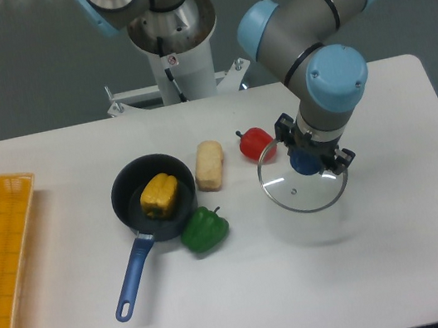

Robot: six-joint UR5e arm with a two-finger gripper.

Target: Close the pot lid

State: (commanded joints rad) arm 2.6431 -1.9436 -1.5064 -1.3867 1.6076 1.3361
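A clear glass lid (304,186) with thin metal rim, its blue knob clamped in the gripper (311,157), hangs tilted above the white table (402,251), right of the round black pot (154,197) holding a yellow pepper (159,194).

arm: reaches in from upper right, elbow bent, wrist pointing down | gripper (312,158): fingers closed on the lid (304,187) knob, holding the lid above the table, slightly tilted
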